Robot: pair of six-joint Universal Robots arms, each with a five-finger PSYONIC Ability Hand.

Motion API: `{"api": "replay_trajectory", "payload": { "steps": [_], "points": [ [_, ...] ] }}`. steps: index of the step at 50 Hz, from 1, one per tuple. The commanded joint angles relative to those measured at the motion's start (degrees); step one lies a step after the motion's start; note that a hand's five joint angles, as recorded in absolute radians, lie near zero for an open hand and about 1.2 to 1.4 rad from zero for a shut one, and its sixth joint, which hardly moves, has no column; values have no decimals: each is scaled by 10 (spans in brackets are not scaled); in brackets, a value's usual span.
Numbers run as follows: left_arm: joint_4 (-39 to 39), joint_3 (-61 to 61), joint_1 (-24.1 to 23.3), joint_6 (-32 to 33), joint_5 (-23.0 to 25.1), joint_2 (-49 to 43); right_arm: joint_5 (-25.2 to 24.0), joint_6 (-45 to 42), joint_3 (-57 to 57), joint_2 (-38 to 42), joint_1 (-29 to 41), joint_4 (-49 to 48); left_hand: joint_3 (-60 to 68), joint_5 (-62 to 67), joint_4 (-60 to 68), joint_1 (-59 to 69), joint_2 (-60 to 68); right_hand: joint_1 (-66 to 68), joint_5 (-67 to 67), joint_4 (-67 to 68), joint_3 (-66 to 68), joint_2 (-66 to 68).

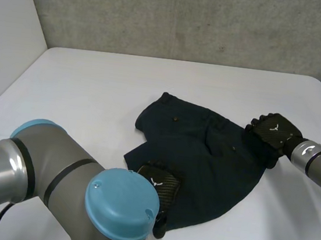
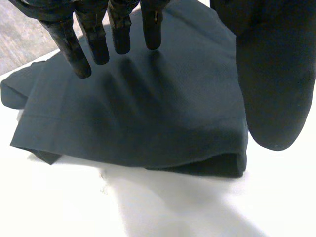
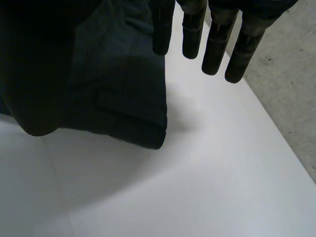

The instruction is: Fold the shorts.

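Dark navy shorts (image 1: 202,160) lie spread on the white table (image 1: 94,88), with one leg doubled under along the near side. My left hand (image 1: 158,183) rests over the shorts' near left part. In the left wrist view its straight fingers (image 2: 94,34) hover just above the cloth (image 2: 138,113), the thumb (image 2: 276,74) apart from them, holding nothing. My right hand (image 1: 273,132) sits at the shorts' right edge by the waistband. In the right wrist view its fingers (image 3: 217,44) are straight above the table beside the shorts' corner (image 3: 123,103).
A grey concrete wall (image 1: 190,18) stands behind the table's far edge and a pale panel (image 1: 7,31) runs along the left. Bare white tabletop (image 3: 197,173) surrounds the shorts on all sides.
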Motion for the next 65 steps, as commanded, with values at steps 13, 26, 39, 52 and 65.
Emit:
{"api": "replay_trajectory", "payload": {
  "steps": [13, 26, 39, 52, 65],
  "points": [
    [10, 7, -10, 6, -1, -46, -37, -1, -58, 50, 5, -9, 182, 178, 182, 181, 179, 644, 622, 616, 615, 619],
    [16, 35, -10, 9, -10, -72, -37, 71, -13, -16, 9, -7, 273, 269, 273, 272, 270, 644, 622, 616, 615, 619],
    [19, 72, -10, 9, -6, -106, -31, 75, 31, -49, 10, -6, 377, 373, 377, 376, 374, 644, 622, 616, 615, 619],
    [12, 81, 57, 11, -9, 30, 6, 90, 46, -109, 12, 37, 677, 672, 676, 676, 673, 644, 622, 616, 615, 619],
    [-10, 122, 225, 66, 51, 319, 22, 226, -40, -381, 11, 152, 677, 672, 676, 676, 673, 644, 622, 616, 615, 619]
  ]
}}
